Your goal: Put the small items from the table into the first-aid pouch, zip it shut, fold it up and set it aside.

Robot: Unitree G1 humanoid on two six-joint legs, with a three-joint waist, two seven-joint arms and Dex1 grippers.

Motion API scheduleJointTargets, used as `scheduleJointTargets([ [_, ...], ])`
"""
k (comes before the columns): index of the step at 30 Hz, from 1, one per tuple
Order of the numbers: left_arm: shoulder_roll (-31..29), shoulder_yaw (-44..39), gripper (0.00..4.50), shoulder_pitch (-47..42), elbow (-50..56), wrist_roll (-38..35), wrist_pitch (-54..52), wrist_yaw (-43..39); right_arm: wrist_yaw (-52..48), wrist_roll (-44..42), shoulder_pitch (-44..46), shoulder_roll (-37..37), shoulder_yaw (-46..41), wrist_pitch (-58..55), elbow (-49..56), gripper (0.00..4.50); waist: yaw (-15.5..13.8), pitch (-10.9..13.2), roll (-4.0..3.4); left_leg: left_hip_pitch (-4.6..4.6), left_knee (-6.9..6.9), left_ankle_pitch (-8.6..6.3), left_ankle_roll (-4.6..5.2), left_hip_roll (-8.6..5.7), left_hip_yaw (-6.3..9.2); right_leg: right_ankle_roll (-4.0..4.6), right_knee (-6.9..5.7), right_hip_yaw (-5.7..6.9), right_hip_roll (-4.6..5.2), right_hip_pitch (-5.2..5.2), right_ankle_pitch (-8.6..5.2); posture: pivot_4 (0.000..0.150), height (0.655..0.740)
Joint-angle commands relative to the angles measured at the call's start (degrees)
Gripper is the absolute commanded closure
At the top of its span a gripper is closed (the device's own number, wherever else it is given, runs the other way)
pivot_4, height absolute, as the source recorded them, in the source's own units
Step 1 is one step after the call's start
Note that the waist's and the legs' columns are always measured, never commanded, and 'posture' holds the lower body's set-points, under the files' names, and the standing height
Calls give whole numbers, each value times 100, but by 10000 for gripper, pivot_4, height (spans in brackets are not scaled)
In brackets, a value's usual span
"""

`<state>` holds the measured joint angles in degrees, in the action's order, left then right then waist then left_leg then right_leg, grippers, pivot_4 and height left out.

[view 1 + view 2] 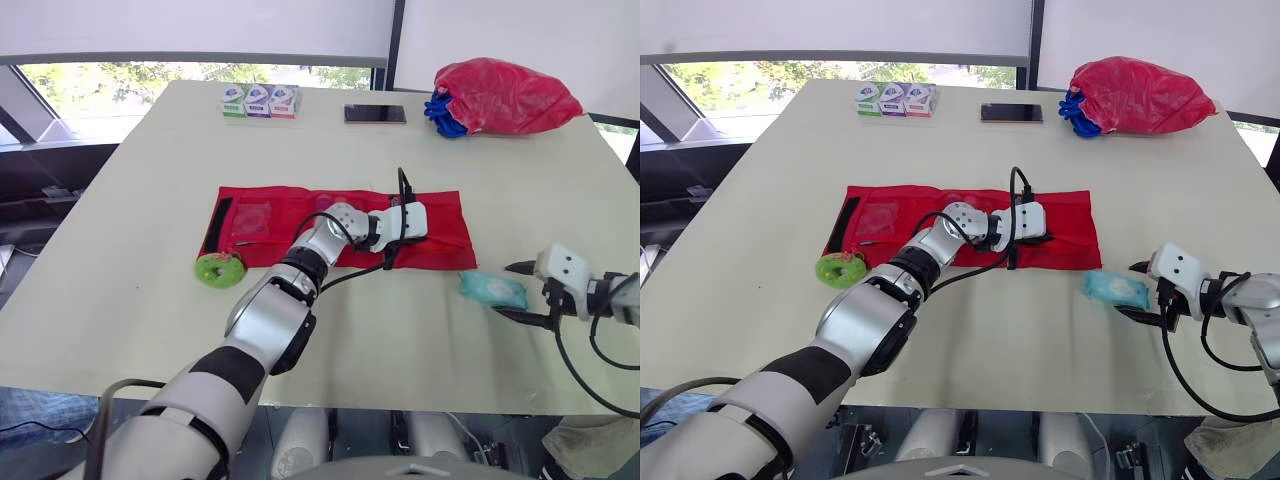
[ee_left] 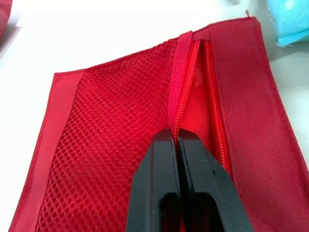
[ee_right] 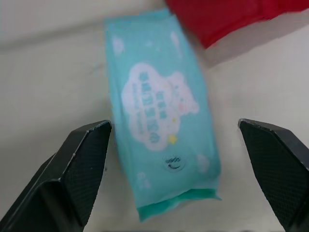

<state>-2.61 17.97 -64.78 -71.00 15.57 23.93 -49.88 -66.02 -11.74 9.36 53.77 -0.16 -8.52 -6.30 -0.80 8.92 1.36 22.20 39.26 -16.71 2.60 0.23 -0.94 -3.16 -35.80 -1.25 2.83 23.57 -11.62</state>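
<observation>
The red first-aid pouch (image 1: 450, 240) lies unfolded flat across the middle of the table. Its mesh pocket (image 2: 111, 130) faces up, and the zipper (image 2: 181, 77) runs along it. My left gripper (image 2: 174, 134) rests on the pouch's right half, fingers pressed shut on the zipper line. A teal wipes packet (image 1: 493, 290) lies on the table just off the pouch's right front corner. My right gripper (image 1: 522, 293) is open at the packet's right end, one finger on each side, not touching it (image 3: 161, 145). A green round item (image 1: 219, 270) sits by the pouch's left front corner.
Three small boxes (image 1: 258, 100) and a phone (image 1: 375, 114) lie along the far edge. A red plastic bag (image 1: 505, 97) with something blue (image 1: 443, 114) beside it sits at the far right. The table's front edge (image 1: 400, 405) is close behind the right gripper.
</observation>
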Motion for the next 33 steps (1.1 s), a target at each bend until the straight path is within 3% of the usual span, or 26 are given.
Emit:
scheduleJointTargets([
  [1,66,-81,45000,-46,204,-73,-9,34,-199,56,147,94,13,150,-72,5552,1,0,0,0,1,0,0,0,0,0,0,-1,0,0,0,1500,7400],
  [3,85,-83,45000,-45,216,-79,-11,32,-248,36,106,125,-45,147,-36,13075,-4,0,0,0,1,0,0,0,1,0,1,-1,1,0,0,1500,7400],
  [9,171,-98,45000,-63,230,-105,-6,28,-19,-336,-453,184,-611,-524,614,41477,-11,-1,0,0,4,0,0,0,5,0,-2,-1,1,-1,0,1500,7400],
  [10,182,-100,45000,-59,236,-111,2,17,41,-427,-579,161,-718,-668,793,43151,-14,0,1,0,4,0,0,0,6,0,-2,1,2,-2,0,1500,7400],
  [14,257,-102,45000,-49,260,-135,-19,-28,829,-950,-1134,-169,-1124,-1868,2255,43151,0,-1,-1,1,6,0,0,1,20,-1,-2,-7,3,0,1,1500,7400],
  [19,413,-103,45000,-46,332,-175,-80,-102,2319,-1014,-1005,-819,-932,-3622,3565,43151,-2,-2,-3,-2,6,0,0,8,28,-2,-8,-4,-2,0,2,1500,7400],
  [26,600,-67,45000,-5,509,-219,-149,-195,3549,-780,-521,-1315,-548,-5113,3816,43151,-11,-2,-3,26,16,-2,4,-1,49,-3,2,3,7,6,3,1500,7400],
  [33,706,-23,45000,125,780,-272,-245,-296,4259,-684,73,-1853,-530,-5771,3598,43151,-5,-5,-6,25,17,-2,5,-6,62,-2,-2,15,4,4,3,1500,7400],
])
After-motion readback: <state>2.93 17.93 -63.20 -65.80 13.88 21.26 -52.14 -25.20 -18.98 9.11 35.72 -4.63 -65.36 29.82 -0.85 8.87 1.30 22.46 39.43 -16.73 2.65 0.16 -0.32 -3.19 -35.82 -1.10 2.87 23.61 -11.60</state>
